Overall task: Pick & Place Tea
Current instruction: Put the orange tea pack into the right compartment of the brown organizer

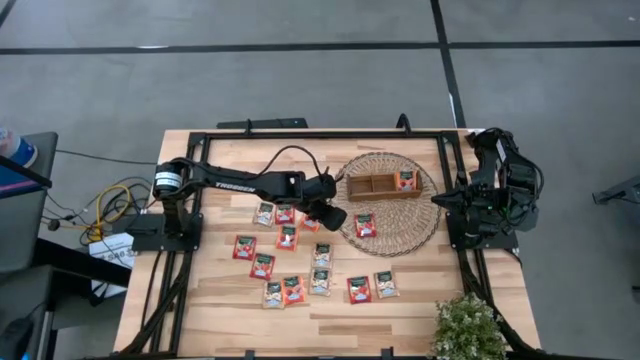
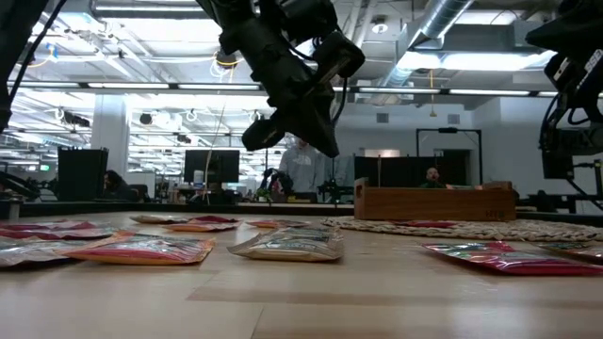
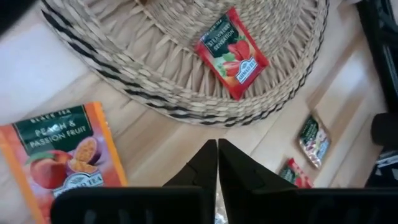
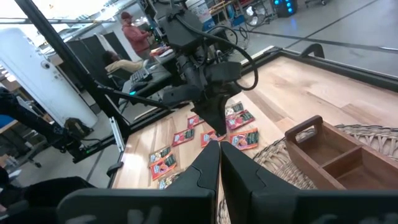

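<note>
From above, your left gripper (image 1: 333,216) hangs just beside the wicker mat (image 1: 420,232), jaws pinched together and empty, tea sachets (image 1: 286,238) scattered beneath it. Your left wrist view shows one red sachet (image 3: 232,52) on the mat ahead of the jaws. Your right gripper (image 4: 219,155) waits closed, empty.

On the surface (image 1: 420,290), a wicker mat (image 1: 390,232) lies right of centre, carrying a wooden tray (image 1: 372,186) on its far half and one tea sachet (image 1: 365,225) nearer the front, with another sachet (image 1: 406,180) in the tray's right compartment. The remaining tea sachets (image 1: 291,290) lie spread across the surface left of and in front of the mat. The left end effector (image 1: 333,216) hangs above the mat's left edge, the right end effector (image 1: 440,201) waits at the mat's right edge, and a potted plant (image 1: 467,328) stands at the front right corner.
</note>
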Action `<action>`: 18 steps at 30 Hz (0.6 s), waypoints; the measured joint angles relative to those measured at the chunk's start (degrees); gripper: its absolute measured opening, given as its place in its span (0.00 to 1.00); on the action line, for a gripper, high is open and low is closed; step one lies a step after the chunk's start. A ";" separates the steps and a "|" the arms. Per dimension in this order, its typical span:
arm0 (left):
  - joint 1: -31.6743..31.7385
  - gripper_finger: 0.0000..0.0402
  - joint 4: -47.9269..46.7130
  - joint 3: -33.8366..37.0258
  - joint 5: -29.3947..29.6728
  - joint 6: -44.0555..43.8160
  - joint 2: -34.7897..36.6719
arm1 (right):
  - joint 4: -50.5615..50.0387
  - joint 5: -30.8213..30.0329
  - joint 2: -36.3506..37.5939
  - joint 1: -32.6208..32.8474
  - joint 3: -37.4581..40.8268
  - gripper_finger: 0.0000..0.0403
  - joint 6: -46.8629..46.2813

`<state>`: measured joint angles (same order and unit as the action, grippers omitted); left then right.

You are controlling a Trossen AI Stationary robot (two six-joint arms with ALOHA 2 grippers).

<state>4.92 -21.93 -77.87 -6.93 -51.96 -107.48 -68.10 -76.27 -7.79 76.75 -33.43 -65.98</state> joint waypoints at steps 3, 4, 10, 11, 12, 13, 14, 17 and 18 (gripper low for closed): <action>-0.05 0.09 -0.07 0.00 -0.22 -0.30 0.00 | 0.00 0.00 0.00 0.00 0.00 0.01 0.00; -0.08 0.12 -0.08 0.00 -0.23 -0.29 0.00 | 0.00 0.00 0.00 0.00 0.00 0.01 0.00; -0.10 0.34 -0.83 0.00 1.41 -0.29 0.00 | 0.00 0.00 0.00 0.00 0.00 0.01 0.00; -0.09 0.38 -0.89 0.00 1.63 -0.20 0.00 | 0.00 0.00 0.00 0.00 0.00 0.01 0.00; -0.08 0.42 -0.94 0.00 1.89 -0.13 0.00 | 0.00 0.00 0.00 0.00 0.00 0.01 0.00; -0.08 0.45 -1.05 0.00 2.21 0.24 0.00 | 0.00 0.00 0.00 0.00 0.00 0.01 0.00; -0.10 0.47 -1.39 0.00 2.23 0.61 0.00 | 0.00 0.00 0.00 0.00 0.00 0.01 0.00; -0.14 0.52 -3.80 0.00 1.61 1.18 0.00 | -0.01 0.00 0.00 0.00 0.00 0.01 0.02; -0.14 0.53 -5.04 0.00 1.57 0.63 0.00 | -0.02 0.00 0.00 0.00 0.00 0.01 0.00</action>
<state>4.78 -26.97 -77.87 -5.36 -51.34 -107.48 -68.11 -76.27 -7.79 76.75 -33.43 -65.98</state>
